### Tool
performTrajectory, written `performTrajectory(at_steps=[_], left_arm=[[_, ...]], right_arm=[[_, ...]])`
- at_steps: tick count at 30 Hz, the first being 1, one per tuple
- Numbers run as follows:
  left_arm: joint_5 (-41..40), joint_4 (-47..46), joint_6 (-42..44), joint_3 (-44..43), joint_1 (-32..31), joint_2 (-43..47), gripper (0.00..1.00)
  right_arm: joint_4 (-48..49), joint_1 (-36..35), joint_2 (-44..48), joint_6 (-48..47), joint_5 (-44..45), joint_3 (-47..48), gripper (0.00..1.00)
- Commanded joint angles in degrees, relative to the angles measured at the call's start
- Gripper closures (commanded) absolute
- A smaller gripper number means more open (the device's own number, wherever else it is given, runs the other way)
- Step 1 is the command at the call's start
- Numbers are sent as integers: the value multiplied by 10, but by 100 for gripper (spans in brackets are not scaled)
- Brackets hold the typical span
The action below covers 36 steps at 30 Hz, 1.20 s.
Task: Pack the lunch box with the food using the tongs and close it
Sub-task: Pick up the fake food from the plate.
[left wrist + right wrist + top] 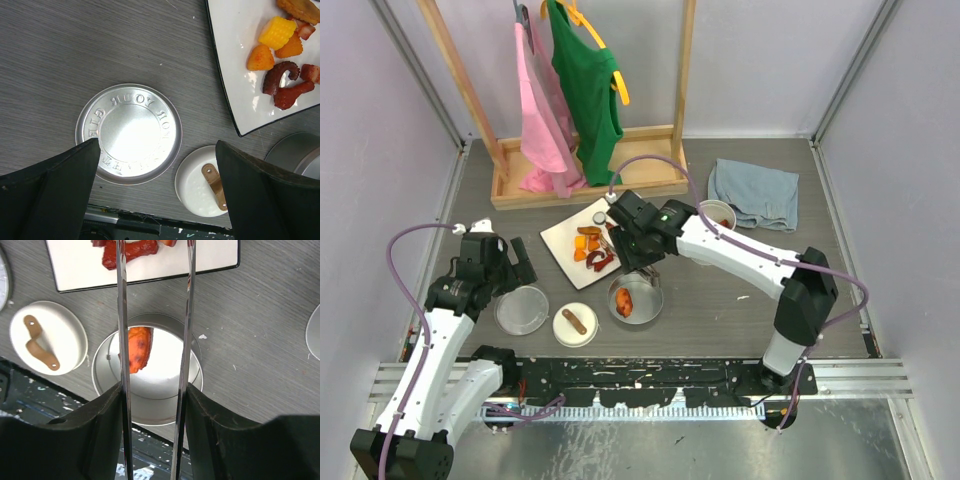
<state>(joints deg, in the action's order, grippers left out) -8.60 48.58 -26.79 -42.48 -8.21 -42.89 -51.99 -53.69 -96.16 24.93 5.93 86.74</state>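
The tongs, gripped in my right pincer, hung with arms apart over the steel cup just beside the white plate; one orange piece lay inside. My left pincer stood wide open above the flat lid near that plate.

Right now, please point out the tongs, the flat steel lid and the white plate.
tongs (121,315), right wrist view, its left arm.
flat steel lid (128,132), left wrist view, disc centre.
white plate (231,47), left wrist view, bare part.
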Motion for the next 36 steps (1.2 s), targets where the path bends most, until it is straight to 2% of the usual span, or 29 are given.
performTrajectory(at_steps=[1,10,25,36], left_arm=[[-6,-23,-3,-7,2,4,0],[-5,-23,-2,-7,2,3,0],[-6,-24,-2,-7,2,3,0],[-5,-23,-2,-7,2,4,0]], right_arm=[[-16,-7,-23,-31,25,31,48],[-7,-7,-58,-40,13,35,49],[-23,-7,-94,-17,60,53,55],[-25,-7,-92,-14,50,55,54]])
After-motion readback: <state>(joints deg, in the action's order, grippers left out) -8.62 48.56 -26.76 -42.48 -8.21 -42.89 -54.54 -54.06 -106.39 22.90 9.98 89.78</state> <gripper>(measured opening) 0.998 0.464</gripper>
